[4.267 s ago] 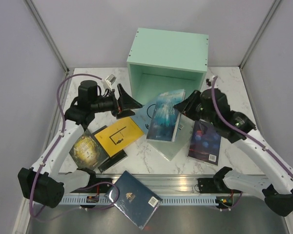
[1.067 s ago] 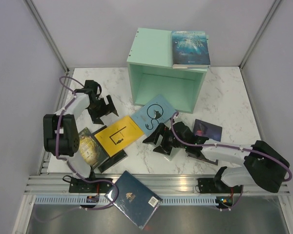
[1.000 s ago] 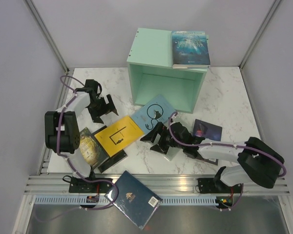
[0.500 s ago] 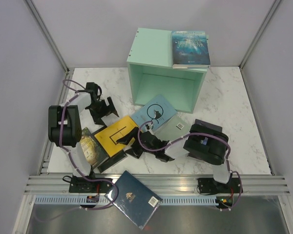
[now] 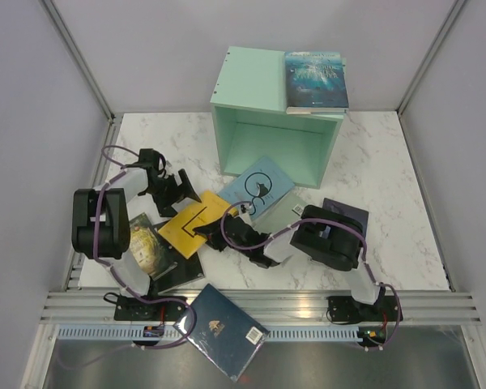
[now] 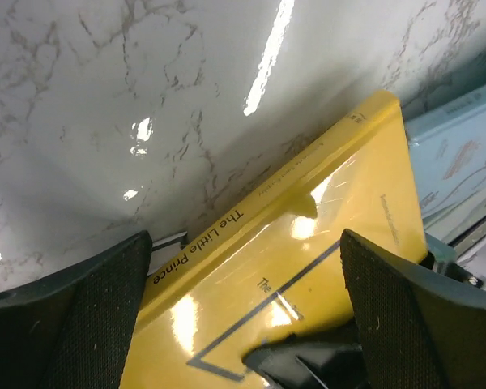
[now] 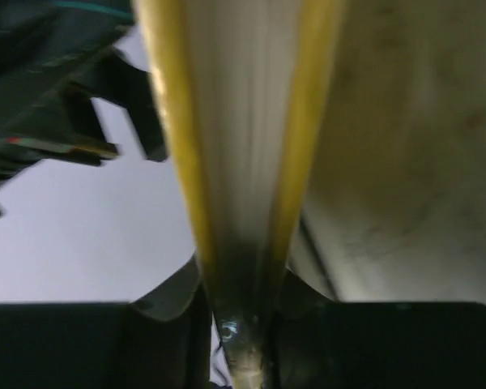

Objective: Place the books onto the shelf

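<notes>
Thick, slick and likely stiff, the yellow book (image 5: pixel 193 228), left of centre on the surface, wants a deep edge pinch, where the right gripper (image 5: pixel 226 235) has its jaws clamped on it; the left gripper (image 5: pixel 181 189) has its jaws wide.

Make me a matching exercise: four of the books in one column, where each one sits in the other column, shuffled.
Books
1. yellow book
2. navy book
3. cat book
4. ocean-cover book

Places
A. lying on top of the shelf
B. gripped in the right end effector
C. across the metal rail at the near edge
D. flat on the table, just before the shelf's opening

Pairs: 1-B, 2-C, 3-D, 4-A
</notes>
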`<act>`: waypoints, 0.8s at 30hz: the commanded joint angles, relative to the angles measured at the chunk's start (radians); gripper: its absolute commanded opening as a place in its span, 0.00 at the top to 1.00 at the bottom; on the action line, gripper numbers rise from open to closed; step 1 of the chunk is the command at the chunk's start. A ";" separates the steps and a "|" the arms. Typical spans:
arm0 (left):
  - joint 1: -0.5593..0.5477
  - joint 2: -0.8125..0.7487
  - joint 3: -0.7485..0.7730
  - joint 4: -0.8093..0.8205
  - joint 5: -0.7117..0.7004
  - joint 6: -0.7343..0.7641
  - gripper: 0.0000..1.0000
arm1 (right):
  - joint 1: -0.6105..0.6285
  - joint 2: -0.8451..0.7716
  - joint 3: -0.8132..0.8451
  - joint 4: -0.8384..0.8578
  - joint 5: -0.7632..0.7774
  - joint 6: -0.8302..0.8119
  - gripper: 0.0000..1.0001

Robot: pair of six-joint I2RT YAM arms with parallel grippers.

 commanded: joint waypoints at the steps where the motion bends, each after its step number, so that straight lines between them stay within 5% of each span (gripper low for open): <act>1: -0.010 -0.055 -0.028 -0.118 0.138 -0.064 0.02 | -0.008 -0.097 -0.001 -0.148 0.063 -0.032 0.78; 2: -0.010 -0.075 -0.023 -0.121 0.153 -0.079 0.02 | -0.010 -0.117 0.001 -0.189 0.054 -0.070 0.91; 4: -0.009 -0.095 -0.011 -0.139 0.158 -0.084 0.02 | -0.016 -0.186 0.024 -0.240 0.031 -0.119 1.00; 11: 0.001 -0.218 0.108 -0.196 0.132 -0.087 0.01 | -0.018 -0.399 0.246 -0.694 -0.062 -0.444 1.00; 20: 0.001 -0.454 0.061 -0.058 0.339 -0.078 0.00 | -0.088 -0.640 0.259 -0.704 -0.288 -0.567 1.00; 24: 0.001 -0.557 -0.049 0.142 0.518 -0.167 0.01 | -0.159 -0.749 0.216 -0.656 -0.391 -0.555 1.00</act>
